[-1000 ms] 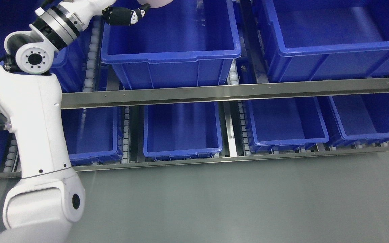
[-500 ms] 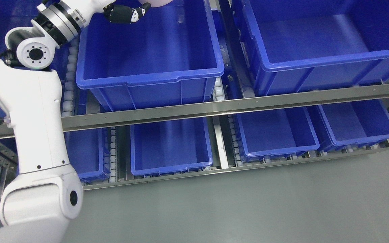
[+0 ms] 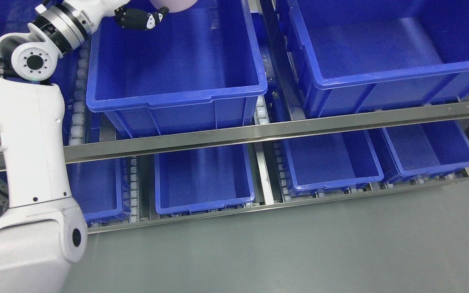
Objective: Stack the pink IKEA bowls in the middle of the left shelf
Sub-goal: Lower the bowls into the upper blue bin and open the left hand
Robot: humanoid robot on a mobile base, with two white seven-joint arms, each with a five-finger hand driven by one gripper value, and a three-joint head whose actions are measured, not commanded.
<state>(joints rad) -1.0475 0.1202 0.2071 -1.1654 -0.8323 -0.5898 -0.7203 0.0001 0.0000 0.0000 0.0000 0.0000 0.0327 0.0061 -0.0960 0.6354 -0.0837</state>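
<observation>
Left hand (image 3: 139, 19) is gripping the pink bowl (image 3: 173, 4) by its rim, bowl poking out just right of the hand, mostly cropped up top. The bin (image 3: 177, 87) sits right underneath, so it's basically straight down.

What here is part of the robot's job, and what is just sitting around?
In the job:
left hand
pale pink bowl, at the top edge by that hand
big blue bin under them

Just there:
other upper bin
lower bins
steel rail
grey floor
</observation>
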